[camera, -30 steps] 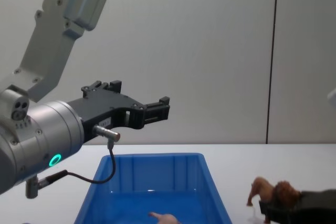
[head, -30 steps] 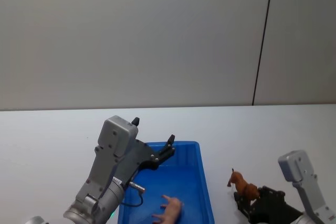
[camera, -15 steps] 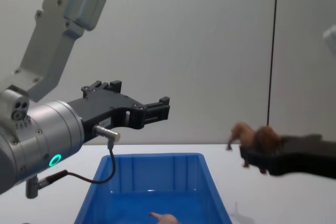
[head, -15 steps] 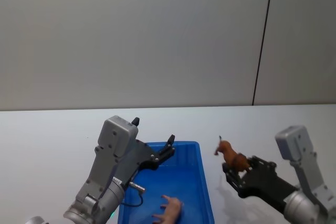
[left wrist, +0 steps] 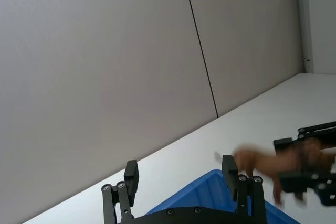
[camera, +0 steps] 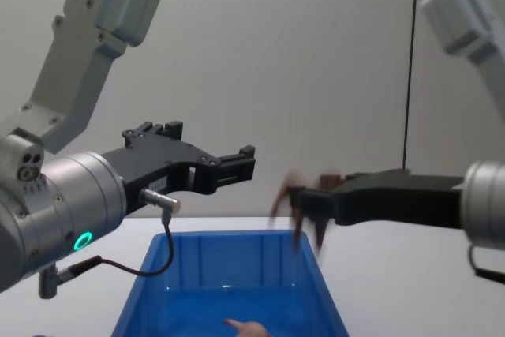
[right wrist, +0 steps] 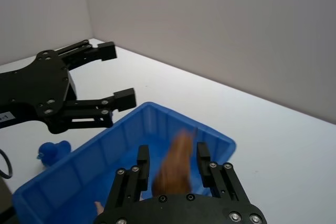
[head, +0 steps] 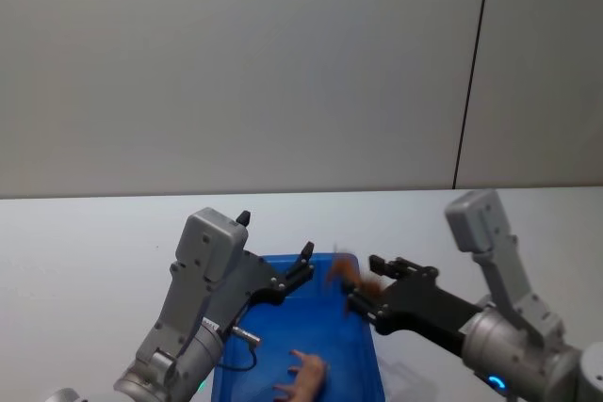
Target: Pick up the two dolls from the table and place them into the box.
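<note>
My right gripper (head: 363, 291) is opening around the brown lion doll (head: 344, 272), which shows blurred above the right rim of the blue box (head: 320, 258). From the right wrist, the lion (right wrist: 176, 163) sits between the fingers over the box (right wrist: 220, 140). The pink pig doll (head: 303, 376) lies on the box floor near the front. Over the box's left side my left gripper (head: 274, 233) hangs open with nothing in it. In the chest view the lion (camera: 296, 195) hovers above the box (camera: 237, 250), and the pig (camera: 246, 327) shows at the bottom edge.
The white table (head: 94, 242) spreads around the box on both sides. A small blue object (right wrist: 52, 150) sits on the table beside the box, below the left arm. A grey wall stands behind the table.
My right gripper has lifted the lion off the table at the right and carried it left, up over the box's right rim. The left arm and the pig have not moved.
</note>
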`<state>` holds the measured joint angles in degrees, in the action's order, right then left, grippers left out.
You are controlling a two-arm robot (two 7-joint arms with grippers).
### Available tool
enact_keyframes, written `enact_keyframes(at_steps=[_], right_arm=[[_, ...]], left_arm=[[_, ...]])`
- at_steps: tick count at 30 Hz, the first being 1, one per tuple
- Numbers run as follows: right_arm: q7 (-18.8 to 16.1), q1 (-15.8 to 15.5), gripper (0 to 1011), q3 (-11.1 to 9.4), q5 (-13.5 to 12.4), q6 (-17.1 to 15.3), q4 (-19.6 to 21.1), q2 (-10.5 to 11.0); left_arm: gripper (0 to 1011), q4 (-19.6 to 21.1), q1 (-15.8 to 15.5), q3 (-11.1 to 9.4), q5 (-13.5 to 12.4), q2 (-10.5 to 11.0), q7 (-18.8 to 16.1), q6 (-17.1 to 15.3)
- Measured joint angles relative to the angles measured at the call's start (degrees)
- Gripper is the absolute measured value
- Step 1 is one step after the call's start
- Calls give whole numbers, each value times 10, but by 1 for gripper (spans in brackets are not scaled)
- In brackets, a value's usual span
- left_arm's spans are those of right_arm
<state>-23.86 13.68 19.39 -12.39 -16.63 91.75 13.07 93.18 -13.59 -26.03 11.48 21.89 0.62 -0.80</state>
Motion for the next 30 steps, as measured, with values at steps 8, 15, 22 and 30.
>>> enact_keyframes(at_steps=[8, 15, 22, 30], right_arm=[[-31, 22, 765, 12, 0, -21, -30, -19], [-51, 27, 939, 12, 4, -21, -39, -16], [-59, 20, 1001, 1, 2, -14, -35, 3], [-56, 3, 1001, -16, -8, -2, -26, 32]], left_arm=[[1001, 0, 0, 0, 0, 0, 0, 0], [1000, 0, 0, 0, 0, 0, 0, 0], [1000, 0, 0, 0, 0, 0, 0, 0], [1000, 0, 0, 0, 0, 0, 0, 0]])
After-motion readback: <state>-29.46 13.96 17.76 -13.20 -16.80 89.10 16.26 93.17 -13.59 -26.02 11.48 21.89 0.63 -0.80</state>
